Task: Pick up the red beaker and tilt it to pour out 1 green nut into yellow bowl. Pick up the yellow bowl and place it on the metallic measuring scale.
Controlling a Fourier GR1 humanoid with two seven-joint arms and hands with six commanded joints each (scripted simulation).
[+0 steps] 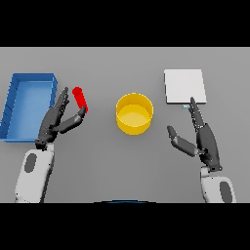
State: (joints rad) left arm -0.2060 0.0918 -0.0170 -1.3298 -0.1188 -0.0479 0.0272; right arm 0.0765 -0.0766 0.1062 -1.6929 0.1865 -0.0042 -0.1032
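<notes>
The red beaker (79, 98) stands left of centre on the grey table, leaning slightly. My left hand (54, 121) is right beside it, fingers straight on its left and the thumb tip touching its lower end; the hand is open. The yellow bowl (134, 114) sits in the middle of the table, and I see no nut in it. The metallic measuring scale (184, 86) is a pale square plate at the back right. My right hand (202, 137) rests open in front of the scale, its fingertips near the scale's front edge.
A blue tray (16, 114) with raised walls lies at the far left, just beyond my left hand.
</notes>
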